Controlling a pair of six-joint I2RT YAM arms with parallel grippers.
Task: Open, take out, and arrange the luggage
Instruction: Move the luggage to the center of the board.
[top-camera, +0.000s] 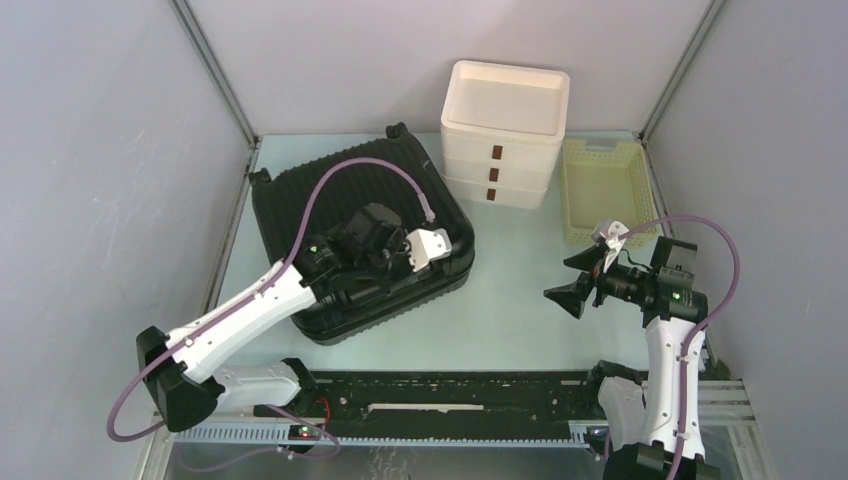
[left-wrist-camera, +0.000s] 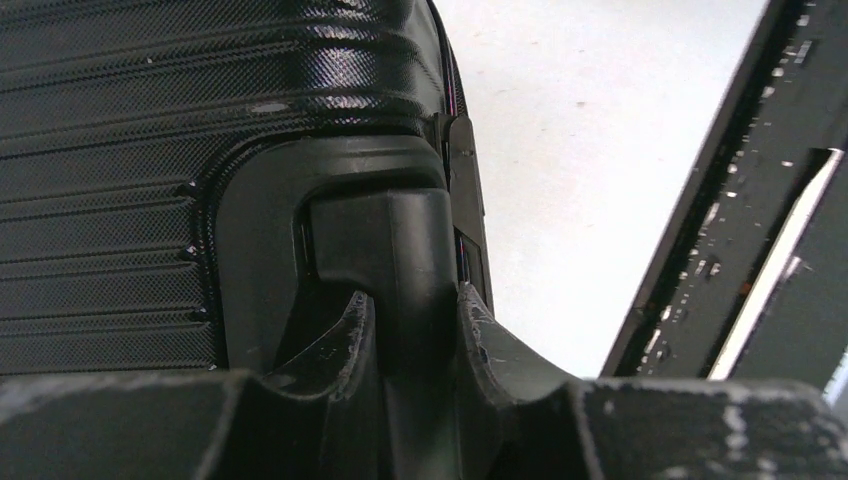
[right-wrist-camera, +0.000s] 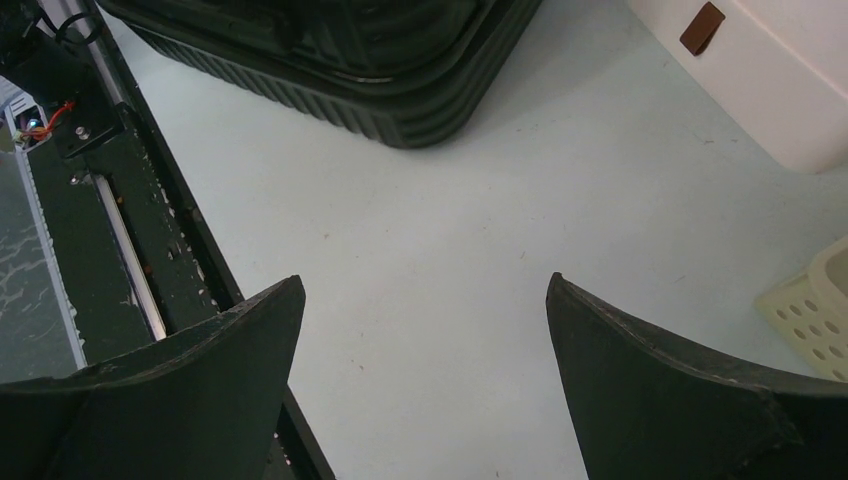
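Note:
The luggage (top-camera: 300, 195) is a black ribbed hard-shell suitcase lying flat and closed at the left-centre of the table. My left gripper (top-camera: 395, 258) reaches over it to its near right edge. In the left wrist view the ribbed shell (left-wrist-camera: 120, 150) fills the left, and the black handle (left-wrist-camera: 385, 250) runs down between my two fingers (left-wrist-camera: 415, 310), which sit tight against it on both sides. My right gripper (top-camera: 572, 280) hovers above the table right of the luggage, open, with only bare tabletop between its fingers (right-wrist-camera: 425, 283). One corner of the luggage (right-wrist-camera: 380, 60) shows at the top of the right wrist view.
A white three-drawer box (top-camera: 505, 130) stands at the back, with a pale yellow slatted basket (top-camera: 600, 190) to its right. A black rail (top-camera: 450, 395) runs along the near edge between the arm bases. Grey walls close in the left, right and back.

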